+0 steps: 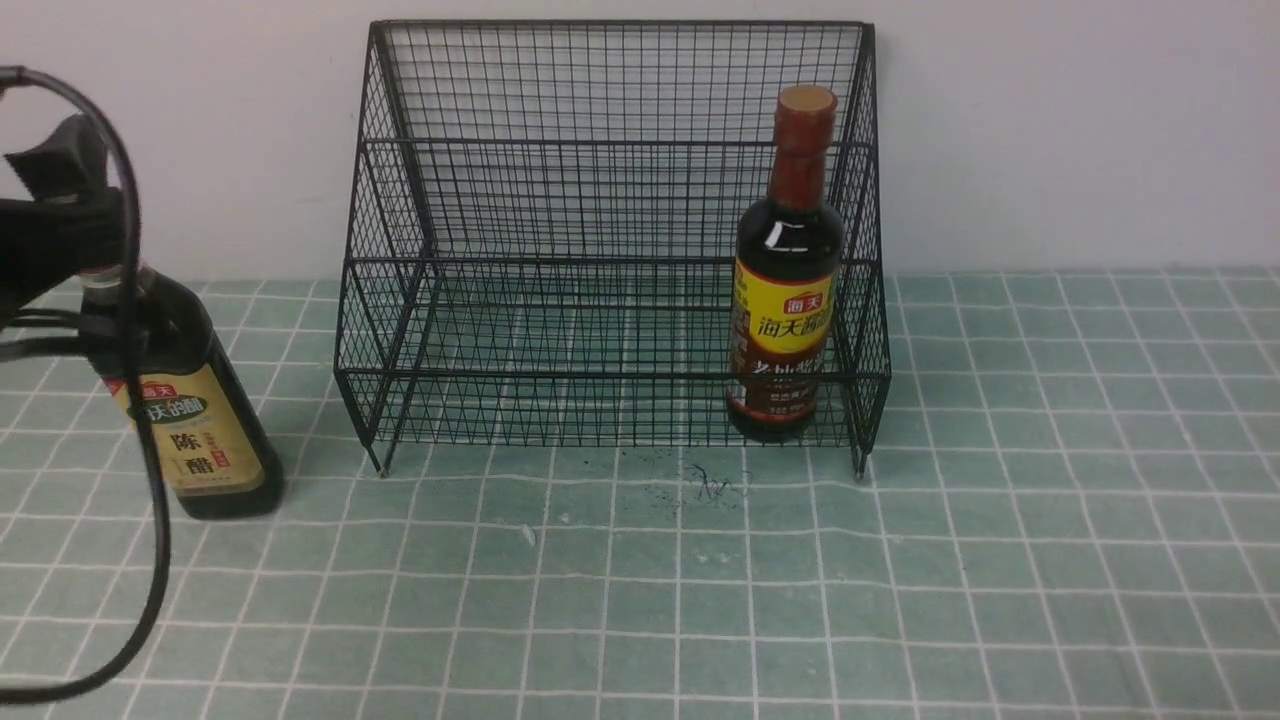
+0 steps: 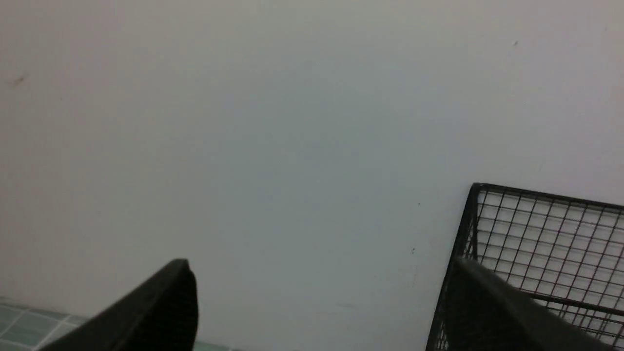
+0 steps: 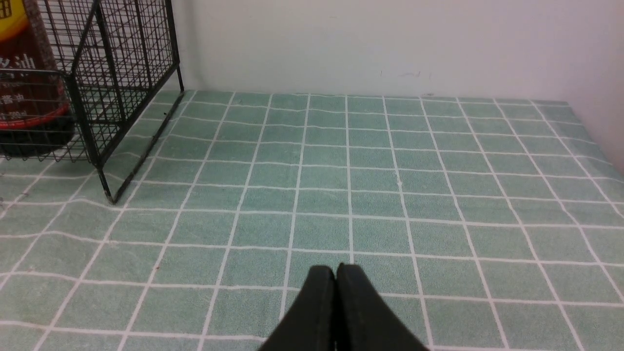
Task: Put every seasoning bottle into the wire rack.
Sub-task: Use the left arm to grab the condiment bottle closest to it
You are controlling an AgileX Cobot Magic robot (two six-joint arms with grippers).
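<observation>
The black wire rack (image 1: 610, 250) stands against the wall in the middle. The round seasoning bottle (image 1: 785, 300), with a red-brown neck and a yellow label, stands upright in the rack's lower tier at the right end. It also shows behind the mesh as the round bottle (image 3: 29, 97). The squarish bottle with the tan label (image 1: 200, 430) stands on the cloth to the left, outside the rack. My left arm (image 1: 50, 240) hides its cap. The left gripper (image 2: 317, 292) is open, facing the wall with nothing between its fingers (image 2: 165, 307). The right gripper (image 3: 335, 273) is shut and empty, low over the cloth.
A green checked cloth (image 1: 1000, 560) covers the table up to the white wall. A black cable (image 1: 150, 480) loops down from my left arm in front of the squarish bottle. The rack's upper corner (image 2: 536, 234) lies close beside the left gripper's far finger.
</observation>
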